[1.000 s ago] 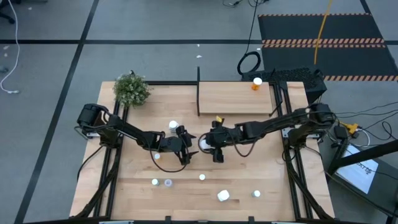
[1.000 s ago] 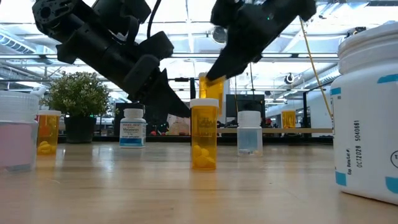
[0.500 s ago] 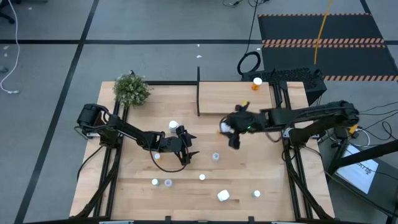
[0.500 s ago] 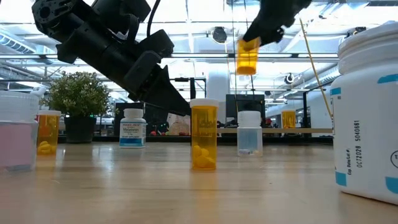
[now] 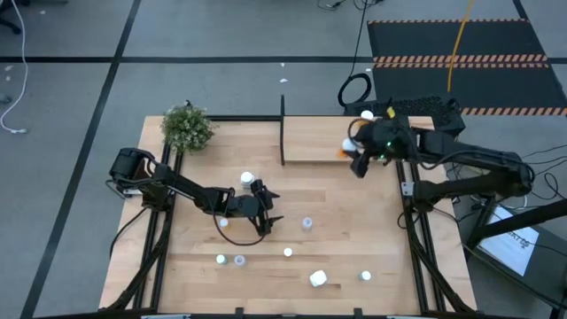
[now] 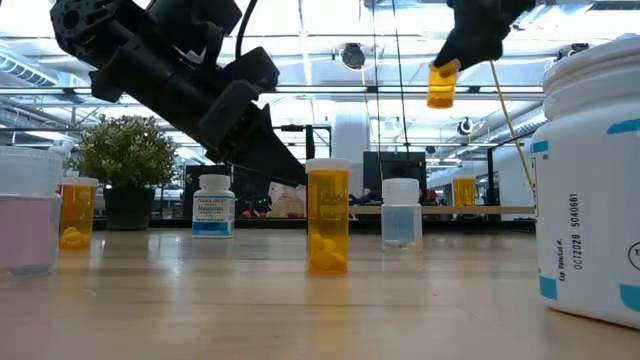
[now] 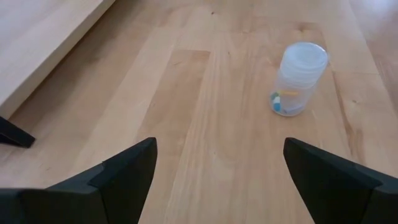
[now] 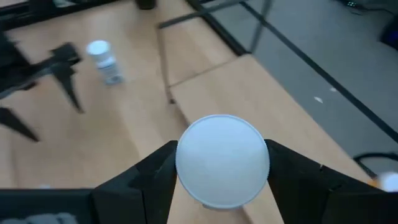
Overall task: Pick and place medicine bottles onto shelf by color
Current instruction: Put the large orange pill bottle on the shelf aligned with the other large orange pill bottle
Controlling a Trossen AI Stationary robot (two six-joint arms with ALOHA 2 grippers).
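Carry-and-place step in hand, judged from how things lie. Wide wooden table [image 5: 345, 266] with bottles scattered over its near half; at the far edge, the raised wooden shelf [image 5: 310, 140], black post at its far left corner. One orange bottle on the shelf [image 5: 366, 118] already standing at its far right corner.

Right arm stretched over the shelf's right end, right pincer [image 5: 359, 151] clamped about a carried orange bottle [image 6: 441, 84], white cap filling the right wrist view between the two fingers, body hanging clear above the shelf in the low view. Not yet set down.

Left arm waiting low over the middle of the table, left pincer [image 7: 217, 174] spread wide, nothing between the fingers, pointed toward a clear bottle [image 7: 296, 79] with a pale cap, apart from it. Just beside that pincer in the high view, a white labelled bottle [image 5: 247, 180].

Left on the table: a large white bottle [image 5: 317, 279] near the front edge, an orange table bottle [image 6: 328, 216] and several small pale ones around it.

Next move, probably: lower the carried bottle upright onto the shelf near the orange one already there, without knocking it, then release and lift straight off. Exact gap between the two orange bottles hard to tell from above.
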